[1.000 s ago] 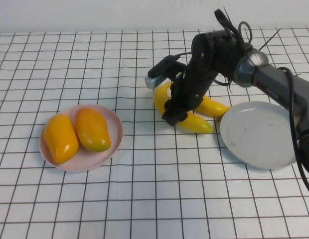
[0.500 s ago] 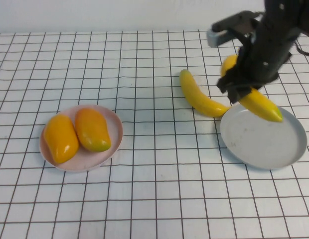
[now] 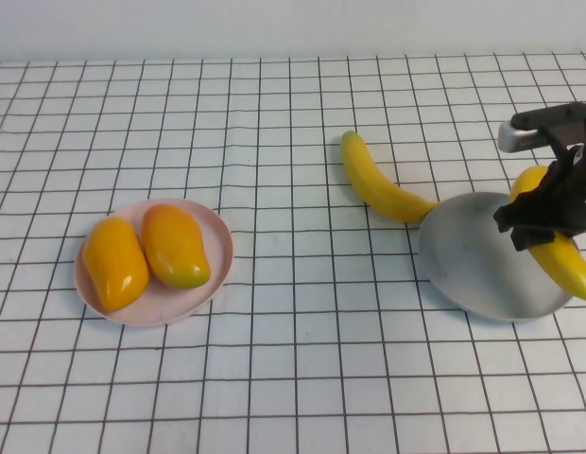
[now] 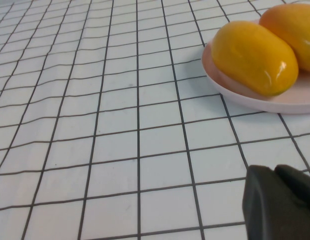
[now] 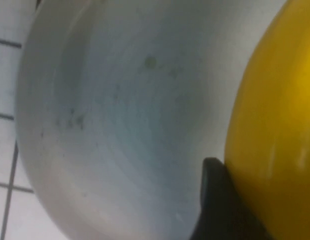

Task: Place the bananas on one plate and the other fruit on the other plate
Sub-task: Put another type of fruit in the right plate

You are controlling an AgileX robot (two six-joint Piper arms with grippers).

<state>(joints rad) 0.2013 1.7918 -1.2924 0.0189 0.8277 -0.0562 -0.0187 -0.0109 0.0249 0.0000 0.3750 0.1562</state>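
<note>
My right gripper (image 3: 546, 223) is shut on a yellow banana (image 3: 569, 265) and holds it over the right side of the grey plate (image 3: 468, 265). The right wrist view shows that banana (image 5: 275, 100) pressed against a dark finger (image 5: 215, 200), with the grey plate (image 5: 120, 100) right below. The second banana (image 3: 373, 184) lies on the table, its near end at the grey plate's left rim. Two orange-yellow fruits (image 3: 113, 260) (image 3: 175, 244) lie on the pink plate (image 3: 217, 274) at the left. My left gripper (image 4: 267, 175) is shut and empty, low over the table near the pink plate (image 4: 255, 97).
A white cloth with a black grid (image 3: 293, 359) covers the whole table. A pale wall runs along the far edge. The left arm does not show in the high view.
The right arm has lifted one banana from the table's middle and carried it right, over the grey plate. The other banana stayed lying where it was. The left gripper has not moved.
</note>
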